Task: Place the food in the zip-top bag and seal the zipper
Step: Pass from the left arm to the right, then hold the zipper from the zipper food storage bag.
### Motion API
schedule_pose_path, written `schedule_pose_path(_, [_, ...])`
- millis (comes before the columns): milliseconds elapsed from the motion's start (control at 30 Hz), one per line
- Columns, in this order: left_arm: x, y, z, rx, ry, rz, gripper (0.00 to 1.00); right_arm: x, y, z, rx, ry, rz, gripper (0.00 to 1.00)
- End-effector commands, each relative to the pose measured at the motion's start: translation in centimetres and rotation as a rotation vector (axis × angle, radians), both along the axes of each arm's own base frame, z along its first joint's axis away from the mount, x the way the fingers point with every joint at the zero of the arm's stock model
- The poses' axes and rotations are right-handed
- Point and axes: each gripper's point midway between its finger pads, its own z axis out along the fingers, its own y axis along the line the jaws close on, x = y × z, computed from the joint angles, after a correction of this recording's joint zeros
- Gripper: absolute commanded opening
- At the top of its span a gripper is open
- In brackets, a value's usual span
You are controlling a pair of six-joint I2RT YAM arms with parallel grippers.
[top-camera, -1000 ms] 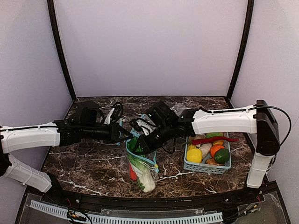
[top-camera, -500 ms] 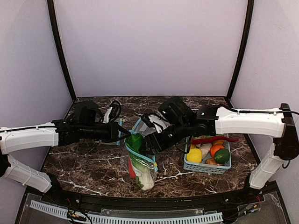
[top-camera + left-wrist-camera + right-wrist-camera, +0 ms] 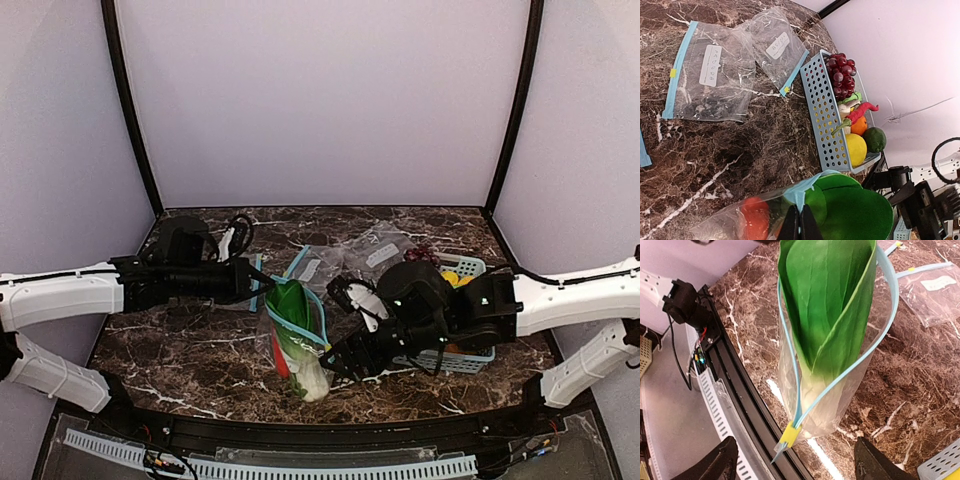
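Observation:
The zip-top bag (image 3: 305,352) is held upright over the marble with its mouth up. Inside are the leafy food (image 3: 827,310), green leaves over a white stalk, and a red-orange piece (image 3: 755,220). The light-blue zipper (image 3: 886,322) gapes, its two strips apart and meeting at a yellow slider (image 3: 790,434). My left gripper (image 3: 800,227) is shut on the zipper strip at the mouth's far corner (image 3: 262,288). My right gripper (image 3: 799,465) stands wide open just short of the slider end, touching nothing (image 3: 345,362).
A blue basket (image 3: 826,120) to the right holds grapes (image 3: 840,67), a red chili (image 3: 861,112), a lemon (image 3: 855,150), a lime (image 3: 874,139) and an orange. Two smaller clear bags (image 3: 710,75) (image 3: 777,45) lie behind. The black front rail (image 3: 732,390) runs close under the right gripper.
My right gripper opened at the bag's mouth, then swung toward the front right to the bag's near end. The leafy vegetable now stays in the bag. The left gripper kept its grip.

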Motion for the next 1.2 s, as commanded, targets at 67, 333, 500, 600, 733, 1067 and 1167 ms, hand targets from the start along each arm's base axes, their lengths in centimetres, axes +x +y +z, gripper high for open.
schedule_pose_path(67, [-0.1,1.3,0.0,-0.004,0.005,0.057,0.01,0.3,0.8,-1.3,0.032,-0.092,-0.098,0.64])
schedule_pose_path(333, [-0.4,1.7,-0.3,0.010,0.021,0.063,0.01,1.2,1.3,-1.0,0.016,-0.155,-0.103,0.34])
schedule_pose_path(500, [-0.4,1.9,-0.2,0.007,0.019,0.068,0.01,1.0,1.6,-1.0,0.017,-0.162,-0.081,0.10])
schedule_pose_path(600, [-0.6,1.9,0.0,0.004,0.014,0.062,0.01,1.0,1.7,-0.9,0.020,-0.168,-0.076,0.00])
schedule_pose_path(733, [-1.4,1.9,0.5,0.014,-0.033,0.005,0.10,0.8,1.7,-0.6,0.032,-0.185,-0.050,0.00])
schedule_pose_path(1067, [-2.7,5.5,6.2,0.218,-0.349,-0.073,0.81,0.1,1.6,0.1,0.050,-0.229,0.028,0.00])
schedule_pose_path(1167, [-4.6,2.7,8.8,0.094,-0.419,-0.223,0.77,0.0,1.9,0.0,0.049,-0.231,0.041,0.00])
